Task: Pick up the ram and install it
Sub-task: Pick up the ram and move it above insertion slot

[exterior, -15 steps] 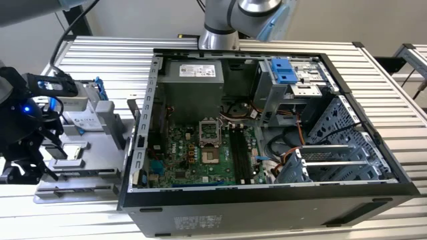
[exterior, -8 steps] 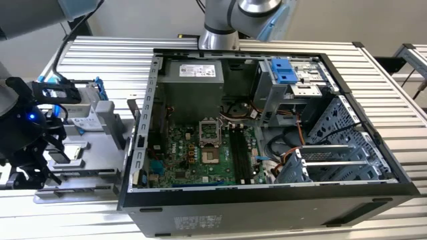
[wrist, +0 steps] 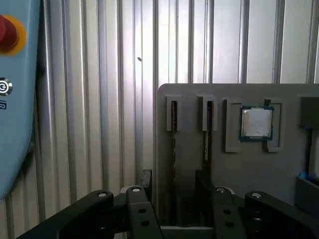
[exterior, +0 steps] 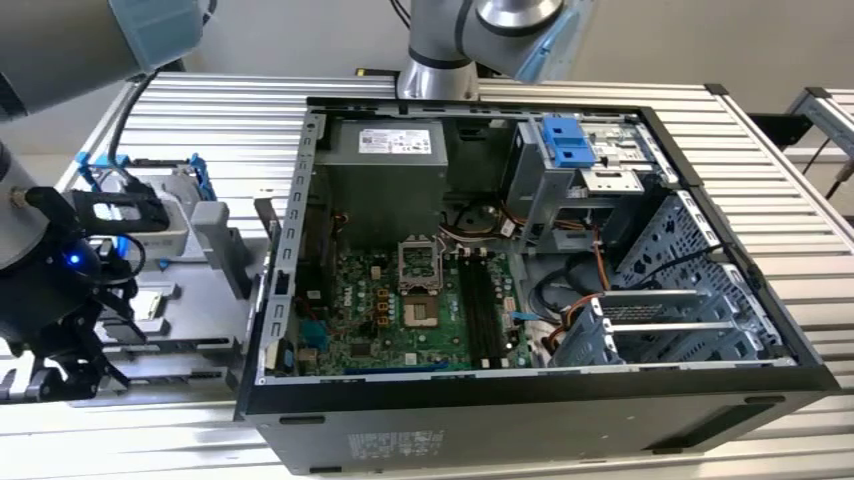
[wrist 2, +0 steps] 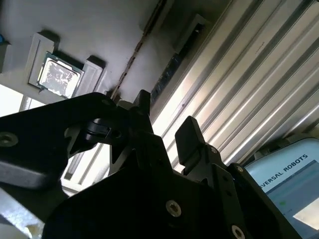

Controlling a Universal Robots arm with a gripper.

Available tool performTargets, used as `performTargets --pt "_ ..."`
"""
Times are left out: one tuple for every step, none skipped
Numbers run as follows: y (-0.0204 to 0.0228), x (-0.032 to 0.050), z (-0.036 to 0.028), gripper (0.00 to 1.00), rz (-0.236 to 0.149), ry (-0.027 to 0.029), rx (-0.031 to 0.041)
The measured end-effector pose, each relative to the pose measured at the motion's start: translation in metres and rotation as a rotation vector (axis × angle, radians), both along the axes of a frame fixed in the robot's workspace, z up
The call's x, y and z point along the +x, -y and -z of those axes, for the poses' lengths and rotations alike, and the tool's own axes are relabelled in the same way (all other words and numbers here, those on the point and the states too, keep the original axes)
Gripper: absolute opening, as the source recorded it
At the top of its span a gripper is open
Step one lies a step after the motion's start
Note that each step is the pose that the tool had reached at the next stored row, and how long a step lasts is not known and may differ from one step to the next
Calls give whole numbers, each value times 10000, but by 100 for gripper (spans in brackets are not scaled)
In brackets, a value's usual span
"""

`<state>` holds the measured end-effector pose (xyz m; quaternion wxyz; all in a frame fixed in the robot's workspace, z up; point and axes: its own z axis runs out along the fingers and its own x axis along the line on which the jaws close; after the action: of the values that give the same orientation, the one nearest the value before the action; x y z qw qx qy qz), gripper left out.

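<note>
Exterior view: an open computer case (exterior: 534, 425) lies on its side on a ribbed metal table (exterior: 761, 120), its green motherboard (exterior: 360, 300) and long black slots (exterior: 483, 310) facing up. At the exterior view's left, just beside the case, stands a grey parts tray (exterior: 214, 225), and the arm (exterior: 54, 40) reaches down over it. In the first wrist view the tray (wrist: 249, 169) has two narrow slots side by side and a square pocket with a processor chip (wrist: 256, 122). The gripper (wrist: 173, 183) hangs over the slot farther from the chip, its black fingers (wrist: 146, 180) spread apart and holding nothing, one on each side of that slot's line. The ram (wrist: 174, 139) stands on edge in that slot, a thin dark strip; whether the fingers touch it cannot be told. In the second wrist view the ram (wrist 2: 168, 79) runs on from the gap between the fingertips, and a second thin stick (wrist 2: 132, 59) lies between it and the chip (wrist 2: 60, 75).
</note>
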<state>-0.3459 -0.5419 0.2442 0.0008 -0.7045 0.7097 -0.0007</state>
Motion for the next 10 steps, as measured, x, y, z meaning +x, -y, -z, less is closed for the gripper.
performTargets --pt "1 -1 19 100 -91 -1 -1" --pt "1 -1 36 100 -223 -2 -2" --pt "1 -1 53 100 -367 -1 -1" --pt "1 -1 72 100 -481 -2 -1" --pt "2 0 89 100 -493 -2 -1" --pt "1 0 107 100 -493 -1 -1" --pt "2 0 125 100 -462 -2 -1" --pt "2 0 143 100 -372 -2 -2" --pt "2 0 162 100 -229 -2 -1" --pt "2 0 179 100 -75 -2 -1"
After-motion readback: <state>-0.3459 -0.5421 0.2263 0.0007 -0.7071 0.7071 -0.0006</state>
